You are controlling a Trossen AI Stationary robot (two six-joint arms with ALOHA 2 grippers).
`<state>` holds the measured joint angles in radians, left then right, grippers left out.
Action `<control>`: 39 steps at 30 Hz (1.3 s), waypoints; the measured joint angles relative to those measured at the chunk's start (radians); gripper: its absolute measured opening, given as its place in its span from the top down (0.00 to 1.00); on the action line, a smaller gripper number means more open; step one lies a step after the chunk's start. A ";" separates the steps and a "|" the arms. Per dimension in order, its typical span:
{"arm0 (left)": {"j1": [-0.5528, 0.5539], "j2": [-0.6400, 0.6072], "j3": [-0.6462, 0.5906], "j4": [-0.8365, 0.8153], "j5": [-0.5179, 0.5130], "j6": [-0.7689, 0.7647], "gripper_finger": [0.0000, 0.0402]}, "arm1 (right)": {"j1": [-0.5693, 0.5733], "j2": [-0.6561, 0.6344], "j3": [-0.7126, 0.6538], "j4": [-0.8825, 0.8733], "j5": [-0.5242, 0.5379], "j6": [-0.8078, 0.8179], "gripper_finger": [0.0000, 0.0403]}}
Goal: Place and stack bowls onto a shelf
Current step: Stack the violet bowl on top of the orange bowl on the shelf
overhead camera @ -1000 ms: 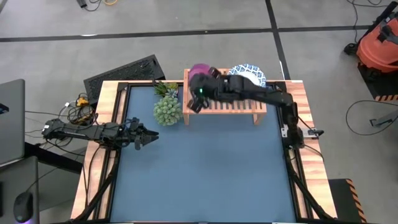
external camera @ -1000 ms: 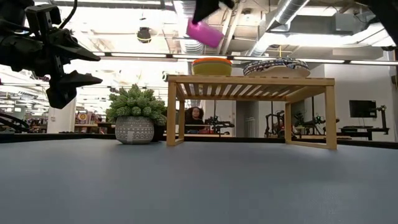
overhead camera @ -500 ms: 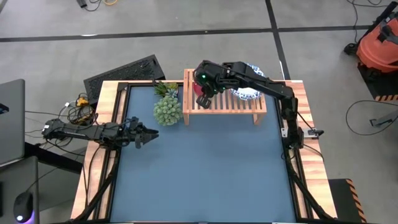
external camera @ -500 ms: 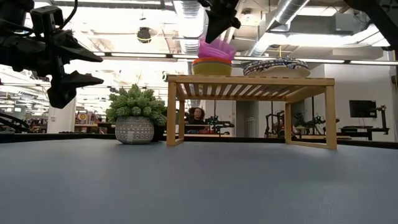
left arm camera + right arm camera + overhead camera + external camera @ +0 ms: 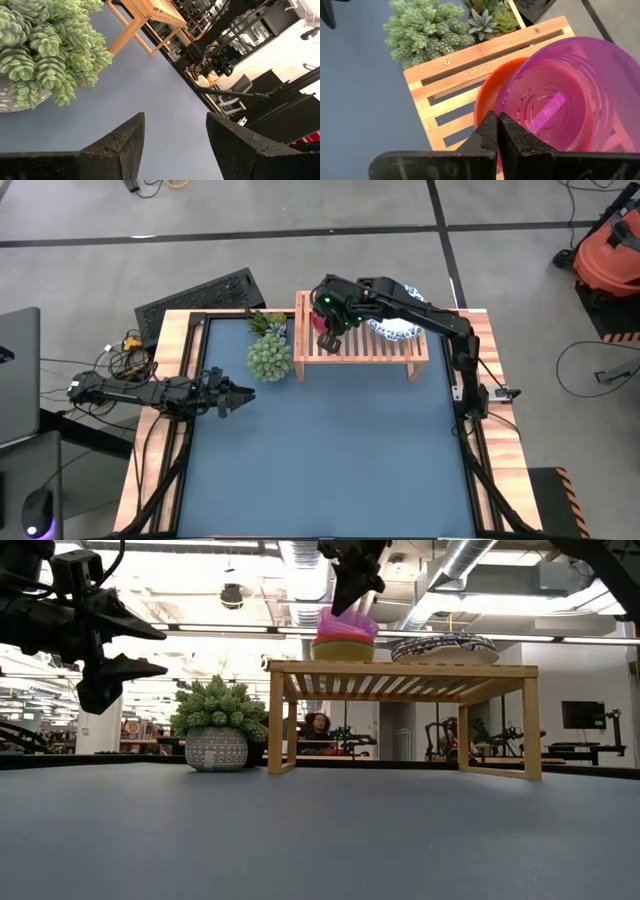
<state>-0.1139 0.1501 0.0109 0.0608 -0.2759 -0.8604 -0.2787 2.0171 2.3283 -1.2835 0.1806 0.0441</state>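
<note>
Now I see right gripper (image 5: 497, 131) pinching purple bowl (image 5: 565, 102) rim, bowl tilted atop red bowl (image 5: 487, 102) on shelf (image 5: 362, 345). Left gripper (image 5: 175, 131) fingers parted, hovering near spiky plant (image 5: 268, 357).

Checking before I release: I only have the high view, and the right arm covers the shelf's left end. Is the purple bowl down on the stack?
Observer: The low view shows the purple bowl sitting in the stack on the shelf, slightly tilted.
Operator: Is the right gripper holding it?
Observer: Yes. The right wrist view shows the right gripper shut on its rim, with the red bowl directly beneath.
Operator: And the left gripper?
Observer: Its wrist view shows the left gripper open, above the table near the plant.
</note>
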 joint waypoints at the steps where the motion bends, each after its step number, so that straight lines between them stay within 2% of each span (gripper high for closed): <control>1: 0.000 0.000 0.000 0.000 0.000 0.000 0.51 | 0.001 0.000 0.000 0.000 0.000 0.000 0.95; 5: 0.000 0.000 0.000 0.000 -0.001 0.000 0.51 | 0.002 0.000 0.000 0.000 -0.005 0.000 0.94; 16: 0.000 0.000 0.000 0.000 -0.001 0.000 0.51 | 0.004 0.000 0.000 0.012 -0.025 -0.038 0.81; 27: 0.000 0.000 0.000 0.000 -0.001 0.000 0.51 | 0.011 0.000 0.022 0.012 0.077 -0.038 0.59; 32: 0.000 0.000 0.000 0.000 -0.001 0.008 0.51 | 0.033 -0.005 0.028 0.034 0.236 0.044 0.53; 35: 0.000 0.000 0.000 0.000 -0.003 0.011 0.51 | 0.065 -0.009 0.027 0.057 0.324 0.101 0.53; 39: 0.000 0.000 0.000 0.002 -0.022 0.028 0.51 | 0.116 0.020 0.024 0.072 0.451 0.096 0.57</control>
<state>-0.1140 0.1505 0.0111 0.0624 -0.2978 -0.8326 -0.1626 2.0369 2.3521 -1.2119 0.6315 0.1399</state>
